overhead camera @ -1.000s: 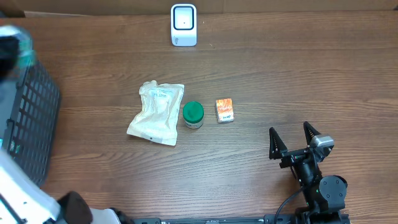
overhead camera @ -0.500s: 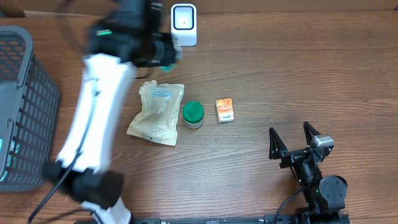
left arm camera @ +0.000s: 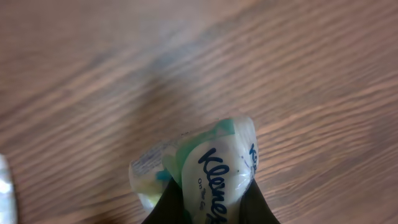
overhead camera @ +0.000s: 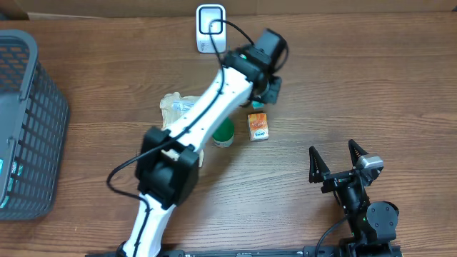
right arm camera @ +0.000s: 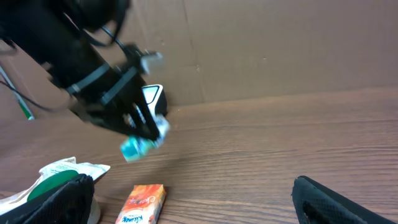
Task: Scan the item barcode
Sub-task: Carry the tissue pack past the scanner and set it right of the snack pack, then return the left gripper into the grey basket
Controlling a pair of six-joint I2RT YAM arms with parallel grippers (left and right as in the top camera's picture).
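A Kleenex tissue pack (left arm camera: pixel 208 165) in clear wrap is pinched in my left gripper (left arm camera: pixel 205 211), which is shut on it. In the overhead view the left gripper (overhead camera: pixel 268 84) hangs over the table, right of and nearer than the white scanner (overhead camera: pixel 211 28). The right wrist view shows the tissue pack (right arm camera: pixel 143 143) held in the air in front of the scanner (right arm camera: pixel 153 98). My right gripper (overhead camera: pixel 334 161) rests open near the front right, with nothing between its fingers.
A small orange packet (overhead camera: pixel 258 126), a green-lidded jar (overhead camera: pixel 222 131) and a white pouch (overhead camera: pixel 178 130) lie mid-table, partly under the left arm. A dark mesh basket (overhead camera: pixel 28 121) stands at the left edge. A cardboard wall runs along the back.
The left arm has swung from the basket on the left across the table, past the scanner, carrying the tissue pack to the right. The right arm has not moved.
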